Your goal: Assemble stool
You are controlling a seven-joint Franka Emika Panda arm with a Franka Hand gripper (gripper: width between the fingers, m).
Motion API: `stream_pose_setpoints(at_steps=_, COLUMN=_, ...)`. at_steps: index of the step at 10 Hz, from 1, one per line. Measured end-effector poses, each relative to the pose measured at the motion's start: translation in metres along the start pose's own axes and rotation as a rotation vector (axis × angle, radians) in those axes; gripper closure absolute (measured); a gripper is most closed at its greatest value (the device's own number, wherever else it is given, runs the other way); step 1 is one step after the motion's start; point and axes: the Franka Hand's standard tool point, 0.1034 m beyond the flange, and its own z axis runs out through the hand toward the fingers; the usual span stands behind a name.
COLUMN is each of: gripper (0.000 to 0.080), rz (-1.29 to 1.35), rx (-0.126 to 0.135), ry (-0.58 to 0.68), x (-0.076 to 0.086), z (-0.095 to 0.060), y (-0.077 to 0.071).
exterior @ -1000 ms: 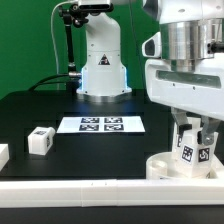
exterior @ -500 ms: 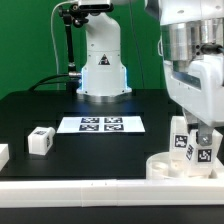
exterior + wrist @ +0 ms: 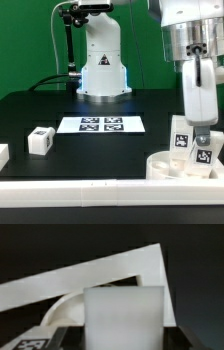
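Toward the exterior view's right, close to the front edge of the counter [image 3: 40, 108], the seat disc [image 3: 163, 167] lies just inside the white rail [image 3: 80, 186]. The wrist view shows the rail making a corner around the disc's curved rim, so little room is left on those two sides. The gripper [image 3: 200, 132] hangs straight down over the disc, clenched on an upright leg [image 3: 125, 317] that fills the gap between its fingers. Two marker tags show under it in the exterior view; whether both belong to this one leg I cannot tell.

Bare dark counter lies between the disc and the marker board [image 3: 100, 124], and more between the disc and the loose leg [image 3: 40, 140] standing well apart toward the exterior view's left. Another white block [image 3: 3, 153] is cut off by that view's left edge. The robot base [image 3: 100, 65] stands behind the marker board.

A second ago the gripper showed its broad face to the exterior camera; now it has turned and shows a narrow side. The tag toward that view's left sits as high as before. The loose leg and marker board have not moved.
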Motion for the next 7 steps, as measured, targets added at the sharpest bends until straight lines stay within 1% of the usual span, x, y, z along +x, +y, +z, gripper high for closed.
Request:
stream_pose_setpoints(at_steps=3, gripper=0.0461, rz=0.112, rx=-0.006, ry=-0.031, x=0.0005, z=0.0002, y=-0.0001)
stream_pose_setpoints(at_steps=5, gripper=0.0461, rz=0.143, rx=0.002, ry=-0.033, x=-0.0007, z=0.0002, y=0.0008)
stream_pose_setpoints(at_steps=7, gripper=0.0461, rz=0.146, rx=0.001, ry=-0.044, x=-0.0018, z=0.0001, y=0.0027)
